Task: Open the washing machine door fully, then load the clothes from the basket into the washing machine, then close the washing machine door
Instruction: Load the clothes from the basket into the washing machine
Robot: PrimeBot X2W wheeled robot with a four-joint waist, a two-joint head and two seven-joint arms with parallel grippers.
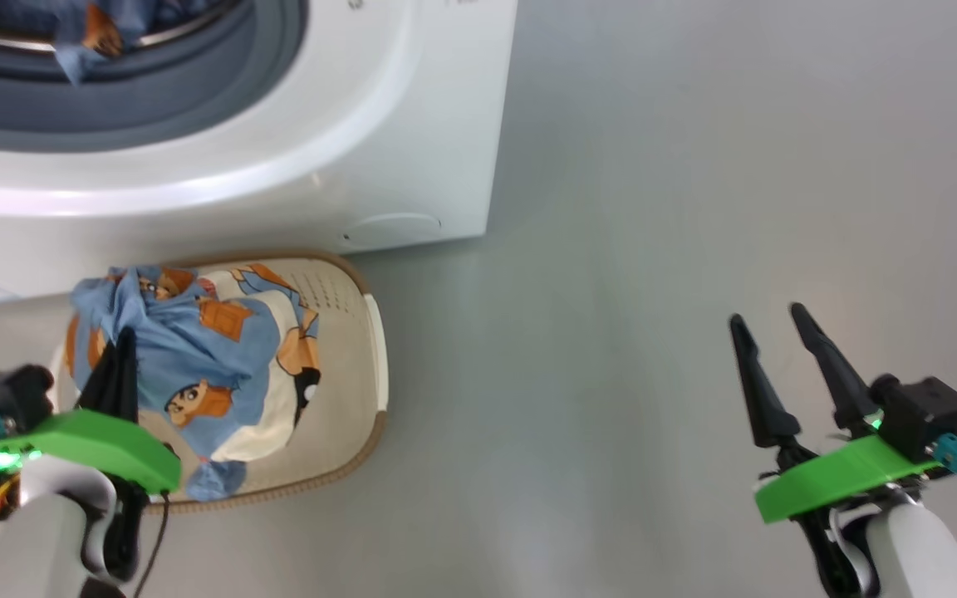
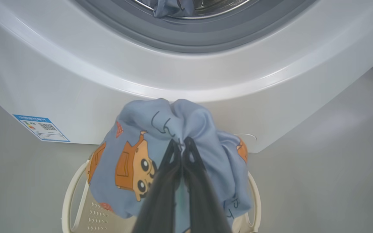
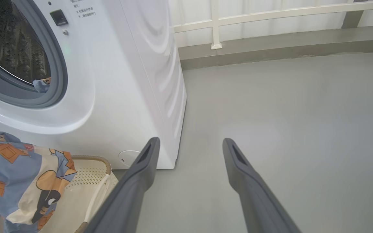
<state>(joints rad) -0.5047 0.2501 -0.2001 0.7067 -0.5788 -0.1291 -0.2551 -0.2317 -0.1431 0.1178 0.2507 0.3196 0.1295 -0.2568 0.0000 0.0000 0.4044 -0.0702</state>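
Observation:
The white washing machine (image 1: 412,124) stands at the upper left, its drum opening (image 1: 113,75) uncovered; the door is out of view. A piece of blue printed clothing (image 1: 84,41) hangs over the grey gasket inside the opening. On the floor in front sits the cream basket (image 1: 345,399) holding blue and cream printed clothes (image 1: 213,357). My left gripper (image 1: 117,349) is shut on a bunched fold of the blue clothes (image 2: 160,129), lifted above the basket (image 2: 76,191). My right gripper (image 1: 765,320) hangs open over bare floor to the right, its fingers (image 3: 141,168) holding nothing.
Grey floor (image 1: 653,249) stretches to the right of the machine. A white railing (image 3: 270,16) on a low kerb runs along the far side. A blue label (image 2: 40,127) and a round cap (image 1: 391,228) mark the machine's lower front.

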